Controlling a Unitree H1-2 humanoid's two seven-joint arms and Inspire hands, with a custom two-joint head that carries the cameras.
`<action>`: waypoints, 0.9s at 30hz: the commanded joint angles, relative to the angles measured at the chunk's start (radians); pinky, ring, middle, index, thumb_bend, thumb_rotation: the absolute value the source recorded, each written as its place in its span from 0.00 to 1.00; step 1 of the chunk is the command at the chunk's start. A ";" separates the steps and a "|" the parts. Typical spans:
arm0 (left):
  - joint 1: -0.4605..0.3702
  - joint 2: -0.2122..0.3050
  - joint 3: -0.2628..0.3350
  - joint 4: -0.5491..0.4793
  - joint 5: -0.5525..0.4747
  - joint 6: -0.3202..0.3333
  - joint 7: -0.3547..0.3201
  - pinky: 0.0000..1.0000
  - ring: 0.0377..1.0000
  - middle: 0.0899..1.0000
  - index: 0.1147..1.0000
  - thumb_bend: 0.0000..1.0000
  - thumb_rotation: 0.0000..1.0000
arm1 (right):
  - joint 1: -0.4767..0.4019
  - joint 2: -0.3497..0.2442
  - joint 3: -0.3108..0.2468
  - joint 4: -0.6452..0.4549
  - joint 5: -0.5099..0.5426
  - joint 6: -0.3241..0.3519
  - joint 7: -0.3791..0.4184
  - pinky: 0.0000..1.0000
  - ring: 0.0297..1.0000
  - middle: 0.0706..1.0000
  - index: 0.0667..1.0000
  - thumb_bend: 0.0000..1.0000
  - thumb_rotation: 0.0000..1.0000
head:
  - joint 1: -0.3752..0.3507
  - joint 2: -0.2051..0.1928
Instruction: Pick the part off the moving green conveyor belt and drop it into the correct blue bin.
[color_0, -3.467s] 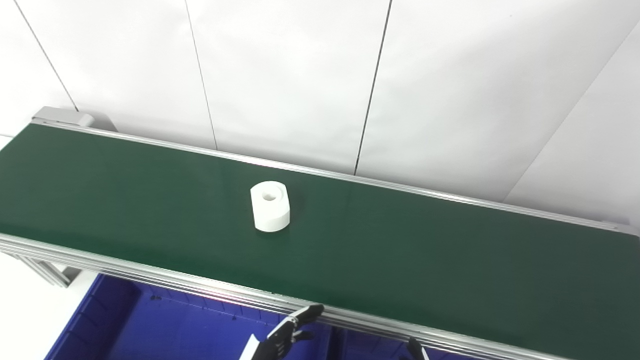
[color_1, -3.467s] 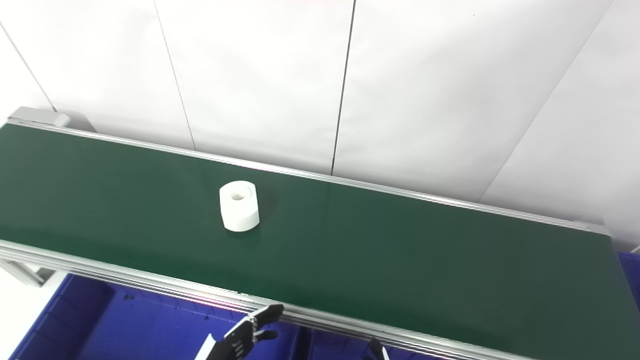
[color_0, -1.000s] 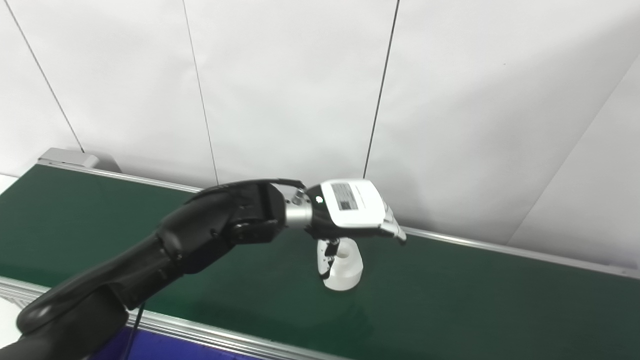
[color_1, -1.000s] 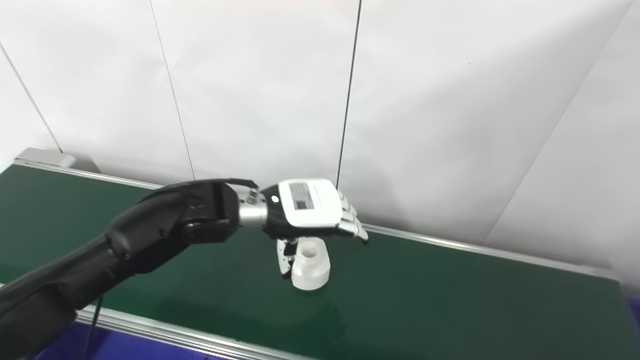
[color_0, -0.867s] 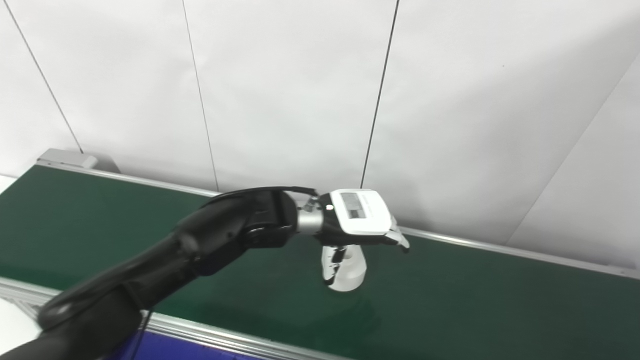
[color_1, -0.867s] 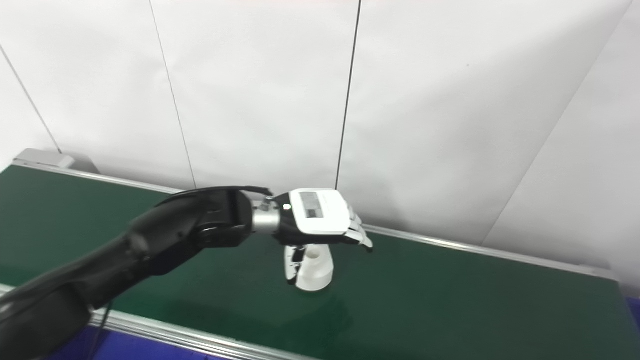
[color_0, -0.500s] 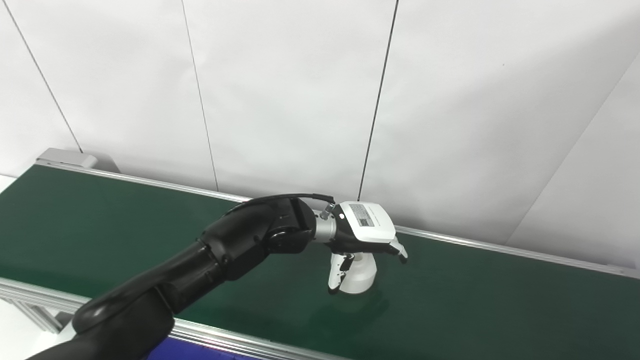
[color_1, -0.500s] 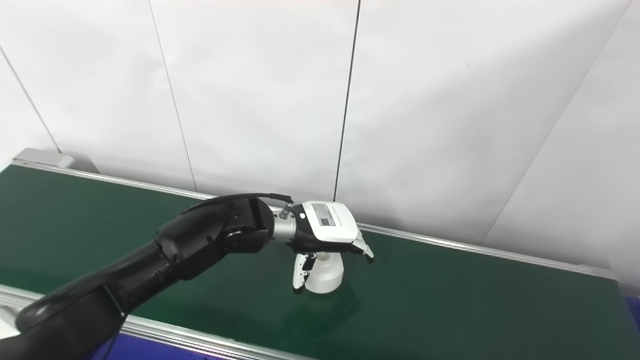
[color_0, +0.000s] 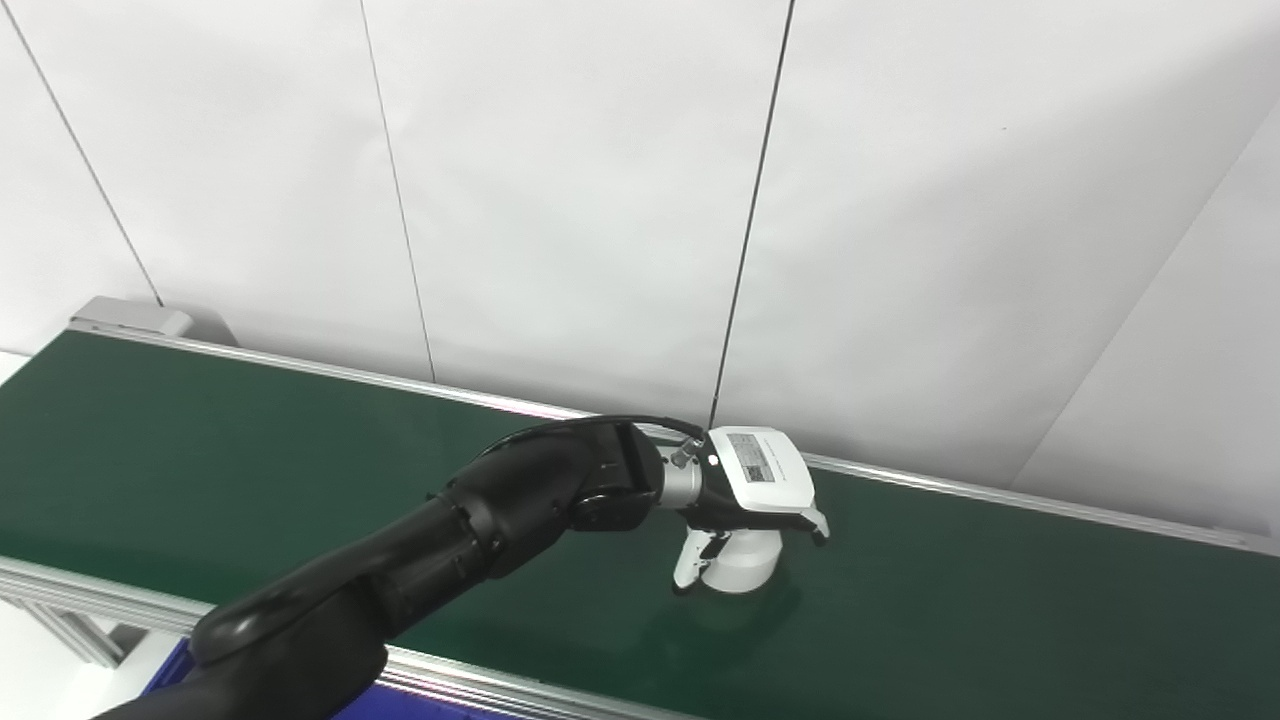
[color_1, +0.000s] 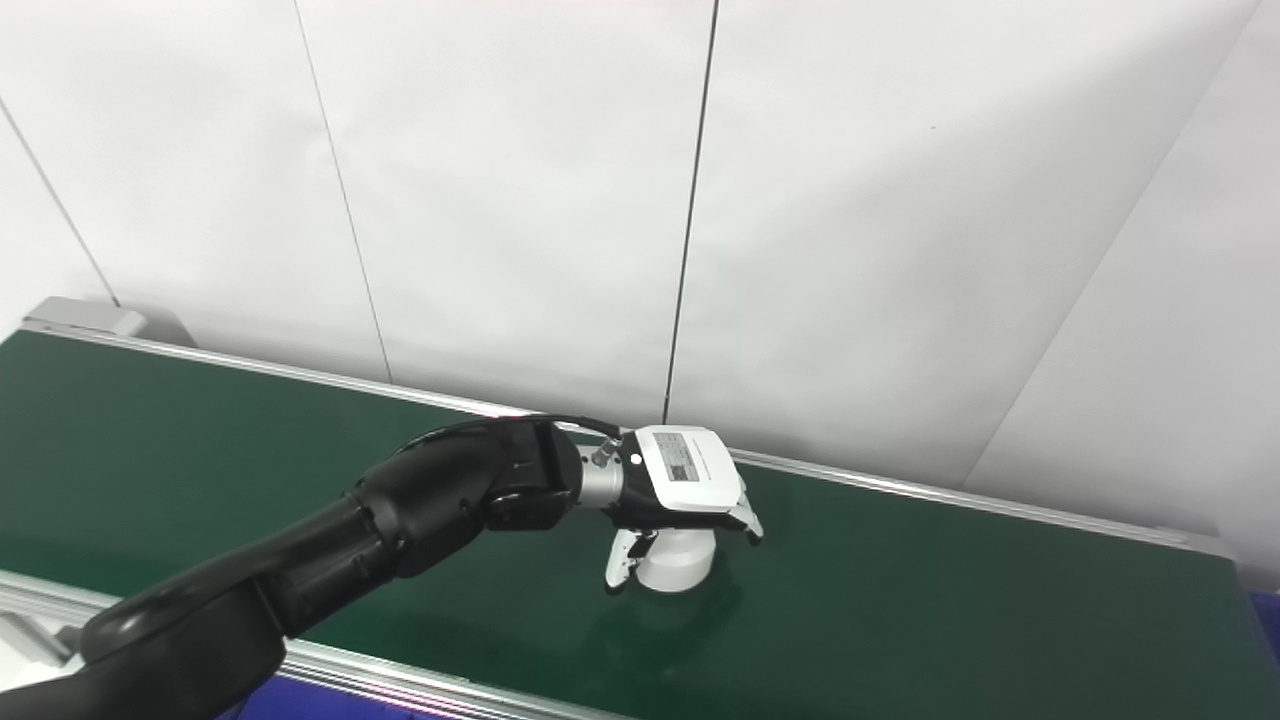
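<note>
A white cylindrical part with a hole in its top stands upright on the green conveyor belt. My left hand hovers low right over it, white back facing up. Its thumb hangs down beside the part's left side and its fingers curl over the far right side. The fingers are apart and I see no firm hold on the part. The same scene shows in the right eye view, with the part under the hand. My right hand is out of view.
The belt has aluminium rails along its front edge and back edge, with a white panelled wall behind. A sliver of a blue bin shows below the front rail at bottom left, and another at the right end.
The part has ridden the belt to the right. My left hand has followed it and sunk lower over it, thumb staying at its left side. The camera tilted up since the first frames.
</note>
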 joint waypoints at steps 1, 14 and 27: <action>-0.072 -0.008 -0.012 0.001 0.022 -0.008 0.111 0.71 0.73 0.70 0.66 0.92 0.01 | 0.008 0.009 0.018 -0.032 -0.010 -0.056 -0.009 0.73 0.84 0.88 0.90 0.83 0.92 | 0.001 0.000; -0.102 -0.021 -0.097 0.021 0.102 0.014 0.237 0.40 0.37 0.41 0.48 0.50 0.00 | 0.013 0.000 0.027 -0.044 -0.016 -0.056 -0.010 0.77 0.86 0.89 0.91 0.83 0.93 | 0.004 0.011; -0.073 -0.017 -0.059 -0.034 0.040 -0.004 0.141 0.45 0.40 0.48 0.42 0.50 0.00 | 0.024 0.000 0.025 -0.063 -0.002 -0.056 0.003 0.75 0.85 0.88 0.91 0.83 0.92 | 0.005 0.022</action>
